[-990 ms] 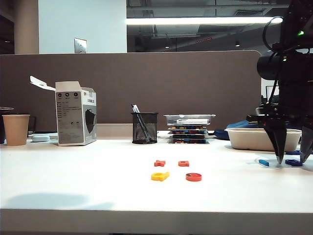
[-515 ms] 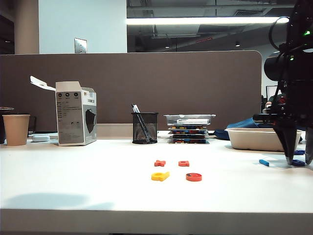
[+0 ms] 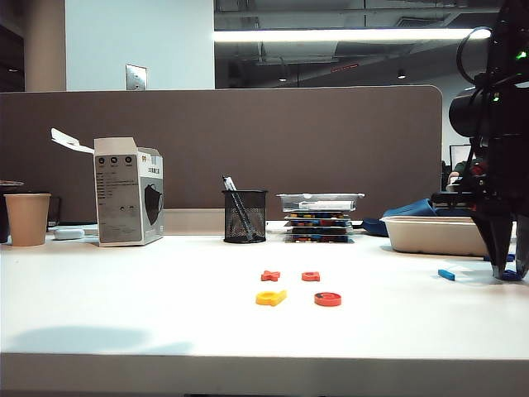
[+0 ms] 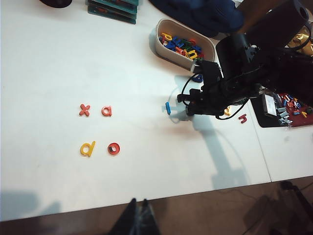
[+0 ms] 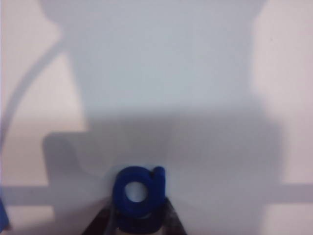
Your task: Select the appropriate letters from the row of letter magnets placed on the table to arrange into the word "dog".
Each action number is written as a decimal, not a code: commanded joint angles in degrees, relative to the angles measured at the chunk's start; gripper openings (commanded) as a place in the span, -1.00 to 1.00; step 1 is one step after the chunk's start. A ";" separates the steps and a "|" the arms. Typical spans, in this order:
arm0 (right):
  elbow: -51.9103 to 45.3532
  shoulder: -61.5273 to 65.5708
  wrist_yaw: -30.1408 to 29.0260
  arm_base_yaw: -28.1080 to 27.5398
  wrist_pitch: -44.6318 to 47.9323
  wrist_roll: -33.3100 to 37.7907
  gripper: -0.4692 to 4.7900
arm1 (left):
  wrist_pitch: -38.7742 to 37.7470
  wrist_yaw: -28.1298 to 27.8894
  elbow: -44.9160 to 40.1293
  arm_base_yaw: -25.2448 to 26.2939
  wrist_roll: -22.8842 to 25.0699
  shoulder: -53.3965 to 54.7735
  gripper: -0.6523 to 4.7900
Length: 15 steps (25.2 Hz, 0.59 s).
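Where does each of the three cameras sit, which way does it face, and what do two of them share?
Exterior view: low at the table's front edge, facing the partition; right gripper at far right.
Left wrist view: high, looking down at yellow d, red o and the right arm; left gripper fingertips show.
Right wrist view: close above the table, on the blue g between its fingers.
Exterior and left wrist views share d and o.

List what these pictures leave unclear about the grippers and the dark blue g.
- Right gripper, exterior view: the picture's edge cuts it, and its tips hide most of the dark blue g.
- Right wrist view: only fingertips show beside the g; whether they clamp it cannot be told.
- Left gripper, left wrist view: dark tips at the frame edge, close together; any gap is unreadable.
- Left wrist view: the right arm covers the g.
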 commanded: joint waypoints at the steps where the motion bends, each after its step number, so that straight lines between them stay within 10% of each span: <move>1: -0.44 -0.39 -2.10 -0.11 -1.60 -0.20 -0.52 | 0.37 -0.07 0.15 0.02 0.20 -0.11 -0.78; 15: -0.35 -8.61 -7.67 0.11 -7.17 -0.15 -0.52 | 0.35 -0.07 0.15 0.02 0.20 -0.11 -0.78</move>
